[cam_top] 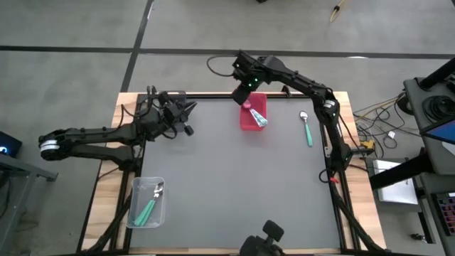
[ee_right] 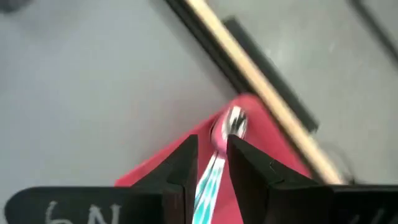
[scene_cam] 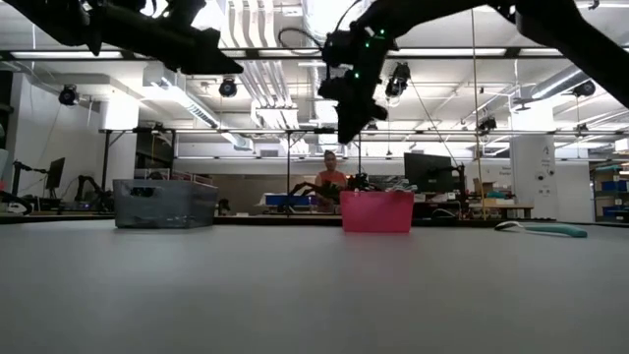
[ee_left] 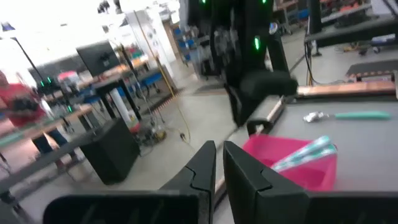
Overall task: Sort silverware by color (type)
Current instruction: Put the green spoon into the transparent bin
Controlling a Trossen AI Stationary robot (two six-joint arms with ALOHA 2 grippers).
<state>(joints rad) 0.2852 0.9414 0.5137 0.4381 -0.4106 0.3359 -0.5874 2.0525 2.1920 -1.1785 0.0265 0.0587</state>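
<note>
In the high view, the right gripper (cam_top: 245, 86) hangs over the far end of a small red rectangular plastic bin (cam_top: 253, 112), which sits near the upper middle of the grey table (cam_top: 234, 185). The right wrist view looks down past its two dark fingers (ee_right: 180, 168), which stand slightly apart with a narrow gap between them. In that gap shows a spoon with a shiny bowl and a light-blue striped handle (ee_right: 217, 158), lying over the red bin (ee_right: 261, 137); whether the fingers touch it cannot be told. In the low view this gripper (scene_cam: 352, 113) hangs in the air above the red bin (scene_cam: 376, 210), apart from it.

The left gripper (cam_top: 186, 110) hovers at the upper left of the table, left of the red bin. In the left wrist view its fingers (ee_left: 202, 168) are pressed nearly together with nothing between them.

A second spoon with a shiny bowl and a teal plastic handle (cam_top: 306, 129) lies flat on the table right of the red bin; it also shows in the low view (scene_cam: 539, 229) and the left wrist view (ee_left: 348, 116). A clear rectangular plastic bin (cam_top: 146, 203) at the lower left of the high view holds teal-handled spoons (cam_top: 151, 205).

The low view shows a grey bin (scene_cam: 164, 204) on the left, and a person (scene_cam: 330, 175) far off in the room.
</note>
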